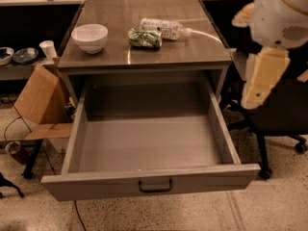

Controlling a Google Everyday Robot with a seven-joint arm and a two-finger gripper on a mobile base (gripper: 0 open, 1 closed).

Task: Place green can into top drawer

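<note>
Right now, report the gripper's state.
Gripper: fully open; it hangs right of the open top drawer, apart from the green can on the cabinet top.

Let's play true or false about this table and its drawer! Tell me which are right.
1. The drawer is open. True.
2. The can is inside the drawer. False: it lies on the table, beside the bottle.
3. The bowl sits left of the can in the picture. True.
4. The tool holds the can. False: it hangs off to the right of the table, well away from the can.
</note>
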